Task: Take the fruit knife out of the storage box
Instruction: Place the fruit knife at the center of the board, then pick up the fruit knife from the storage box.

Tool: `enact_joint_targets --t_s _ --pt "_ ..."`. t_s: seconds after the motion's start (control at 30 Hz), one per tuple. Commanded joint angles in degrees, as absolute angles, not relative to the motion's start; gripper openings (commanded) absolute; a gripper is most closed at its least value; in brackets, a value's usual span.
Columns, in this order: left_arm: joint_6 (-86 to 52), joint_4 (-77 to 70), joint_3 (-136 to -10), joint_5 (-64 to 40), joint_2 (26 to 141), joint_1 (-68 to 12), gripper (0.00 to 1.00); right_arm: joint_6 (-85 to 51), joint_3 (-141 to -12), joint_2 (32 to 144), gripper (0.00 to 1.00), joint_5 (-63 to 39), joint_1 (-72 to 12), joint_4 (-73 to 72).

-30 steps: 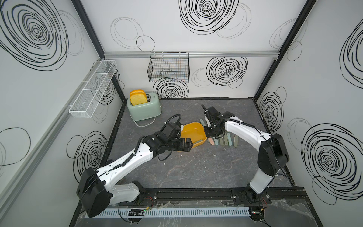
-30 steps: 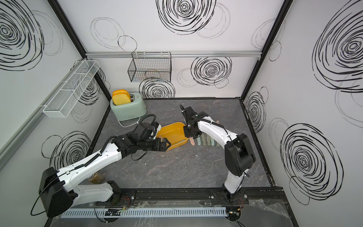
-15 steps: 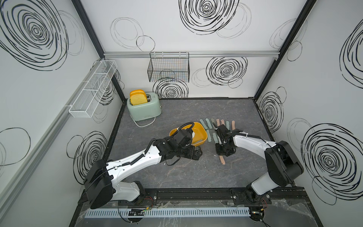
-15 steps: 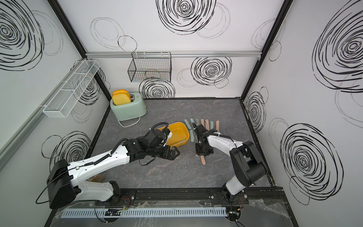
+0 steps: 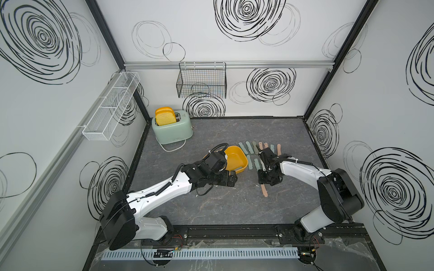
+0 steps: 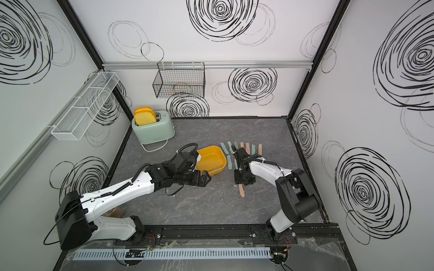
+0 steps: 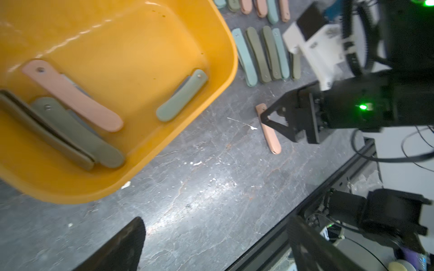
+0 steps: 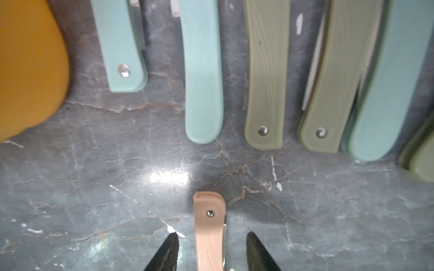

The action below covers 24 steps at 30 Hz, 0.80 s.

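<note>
Right hand parted, gripping nothing, straddles folded pale-pink fruit knife lying flat.

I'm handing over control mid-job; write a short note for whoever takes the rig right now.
Left end effector: open, empty, near the storage box.
Right end effector: open, its fingers either side of a pink fruit knife that lies flat on the table, not gripping.
Box holds four folded knives: one pink, one pale green, two olive.
Done: two rows of knives lie beside the box, the pink one in front of them.
Left: take out the four in the box.
</note>
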<state>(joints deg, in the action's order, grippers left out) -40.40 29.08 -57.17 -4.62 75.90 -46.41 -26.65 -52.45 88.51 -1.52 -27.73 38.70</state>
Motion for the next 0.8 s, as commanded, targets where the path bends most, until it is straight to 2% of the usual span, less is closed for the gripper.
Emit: enact_joint_targets --t_s 0.0,0.13,0.2,0.23,0.33,0.4,0.53,0.67,0.77 --pt "-44.41 32.9 -62.71 1.33 78.3 -45.2 0.98 -26.59 -57.91 84.7 0.55 -1.14 -27.43 41.73" --pt "-47.69 37.34 -69.59 2.36 84.97 -44.58 0.98 -26.12 -62.81 82.76 0.79 -1.94 -27.47 42.97" --pt "-50.54 39.62 -72.3 2.54 88.08 -44.34 0.98 -25.59 -65.16 82.5 0.96 -2.27 -27.49 43.62" --pt "-52.43 40.19 -72.59 2.35 89.07 -44.0 0.98 -25.39 -65.81 82.31 1.0 -2.45 -27.55 43.67" --pt "-59.45 40.62 -72.62 2.66 90.9 -43.08 1.0 -24.88 -67.12 81.59 0.99 -1.78 -27.52 44.31" --pt "-62.67 41.83 -73.43 5.51 92.07 -43.0 0.96 -24.79 -66.87 80.67 0.99 -1.16 -27.43 44.34" --pt "-66.08 45.8 -75.87 9.42 95.74 -42.72 0.85 -24.74 -65.8 79.47 0.99 -1.15 -27.47 44.15" --pt "-65.17 44.79 -77.06 8.87 99.22 -41.7 0.66 -24.61 -65.46 79.32 0.99 -1.11 -27.42 44.12" --pt "-65.22 44.09 -76.76 8.38 100.78 -40.42 0.62 -23.97 -66.17 79.54 0.99 -0.86 -27.48 44.62"
